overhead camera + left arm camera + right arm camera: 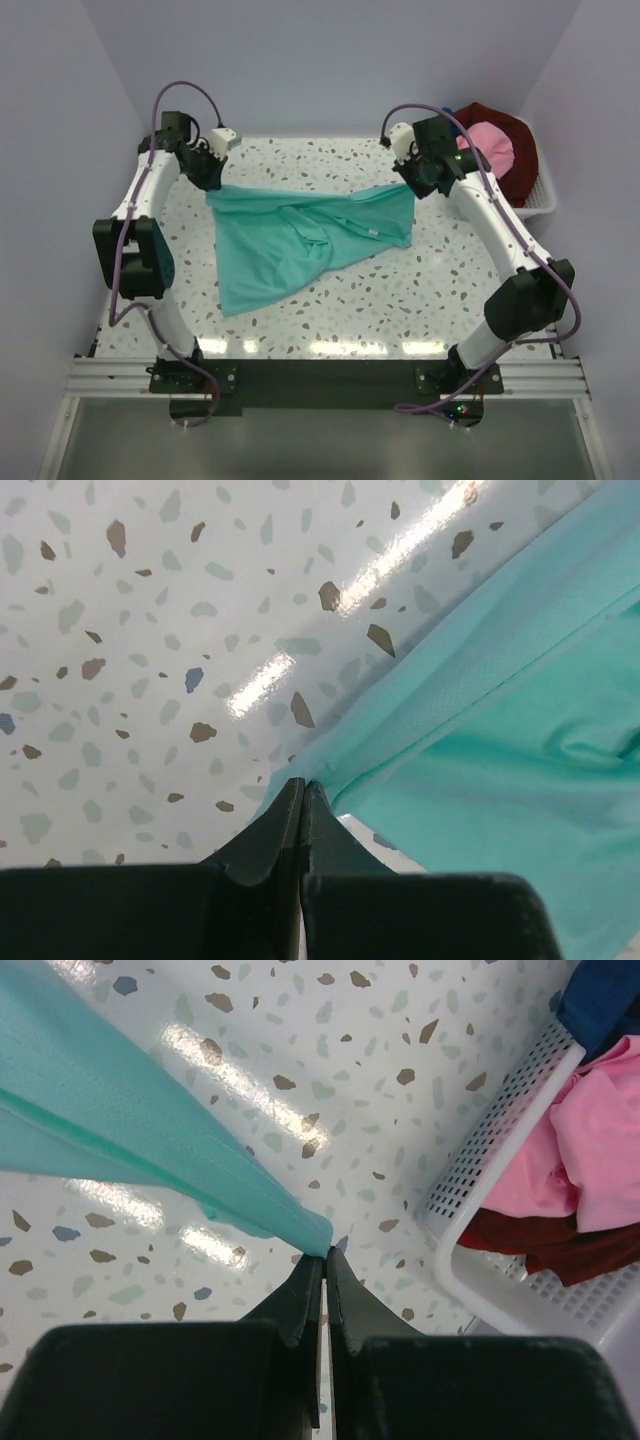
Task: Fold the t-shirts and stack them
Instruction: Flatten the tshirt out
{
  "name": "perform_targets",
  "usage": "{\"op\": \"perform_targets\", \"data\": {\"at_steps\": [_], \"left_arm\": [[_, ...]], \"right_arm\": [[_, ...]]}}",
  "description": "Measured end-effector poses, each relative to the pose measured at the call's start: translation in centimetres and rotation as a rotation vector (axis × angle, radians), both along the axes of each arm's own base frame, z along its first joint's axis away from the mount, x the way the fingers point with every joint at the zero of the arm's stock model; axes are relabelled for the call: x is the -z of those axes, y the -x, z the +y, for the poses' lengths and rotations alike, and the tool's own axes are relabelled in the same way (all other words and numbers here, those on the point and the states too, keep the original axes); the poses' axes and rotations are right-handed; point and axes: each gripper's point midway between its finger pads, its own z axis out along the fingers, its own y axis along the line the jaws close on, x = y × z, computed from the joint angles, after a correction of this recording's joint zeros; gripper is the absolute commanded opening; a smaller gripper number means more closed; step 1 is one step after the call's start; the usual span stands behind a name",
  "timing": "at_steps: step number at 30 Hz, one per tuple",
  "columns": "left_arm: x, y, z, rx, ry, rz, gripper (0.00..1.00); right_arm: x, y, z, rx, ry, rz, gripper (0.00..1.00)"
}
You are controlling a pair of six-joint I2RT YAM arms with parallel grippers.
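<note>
Speckled surface (400, 300), left hand (303, 792) and right hand (326, 1256) each pinching the teal t-shirt (290, 245) corners; white basket (545, 205) near the right hand.

T-shirt (300, 245) on table (400, 310) centre, basket (545, 203) holding shirts (492, 148) far right

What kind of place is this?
Probably a robot test booth, not a home: plain walls box in a speckled table, a left arm and right arm are bolted at its edge, gripping a teal t-shirt.
</note>
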Motion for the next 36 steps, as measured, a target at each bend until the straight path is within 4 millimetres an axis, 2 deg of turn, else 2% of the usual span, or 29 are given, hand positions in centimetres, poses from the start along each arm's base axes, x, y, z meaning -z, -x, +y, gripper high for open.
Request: {"op": "perform_targets", "data": {"at_steps": [2,5,7,11,14,20,24,30,32,36], "left_arm": [[-1.8,0.8,-0.4,0.016,0.014,-0.034,0.00],[-3.0,2.7,-0.8,0.043,0.018,-0.052,0.00],[-2.8,4.9,-0.9,0.059,0.017,-0.031,0.00],[-1.2,9.5,-1.1,0.083,0.014,0.052,0.00],[-0.6,11.5,-1.2,0.087,0.015,0.091,0.00],[-3.2,12.2,-1.1,0.085,0.011,0.043,0.00],[-6.3,11.3,-0.9,0.074,0.010,-0.017,0.00],[-11.1,10.1,-0.8,0.044,0.014,-0.142,0.00],[-12.1,10.2,-0.8,0.033,0.022,-0.166,0.00],[-13.3,11.0,-0.9,0.024,0.034,-0.193,0.00]], "right_arm": [[-0.7,0.5,-0.6,0.005,0.000,-0.011,0.00],[-1.5,1.1,-1.1,0.005,-0.001,-0.025,0.00],[-1.8,1.7,-1.3,-0.005,-0.002,-0.027,0.00],[-1.9,3.1,-1.6,-0.029,0.005,-0.017,0.00],[-2.1,3.8,-1.7,-0.037,0.008,-0.011,0.00],[-3.2,4.3,-1.9,-0.039,0.009,-0.020,0.00],[-6.0,3.8,-1.8,-0.036,-0.010,-0.085,0.00],[-11.7,2.9,-1.5,-0.026,-0.054,-0.228,0.00],[-12.7,2.9,-1.6,-0.023,-0.059,-0.254,0.00],[-13.5,3.4,-1.8,-0.021,-0.064,-0.266,0.00]]}}
